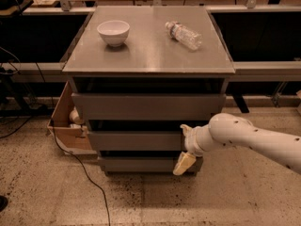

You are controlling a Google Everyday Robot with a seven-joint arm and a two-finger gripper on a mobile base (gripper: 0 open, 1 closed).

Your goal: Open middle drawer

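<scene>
Pincer [183,146] spread at middle drawer [134,141] right end, bowl [113,32], bottle [184,35] on cabinet top [150,58], cardboard box [63,121] left

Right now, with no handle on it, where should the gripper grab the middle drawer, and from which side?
Probably the top edge of the middle drawer, approached from the front. Its face is flat and handleless, so only the dark gap above it offers a lip to hook. The gripper sits at the drawer's right end, so grip there and pull straight out.
</scene>
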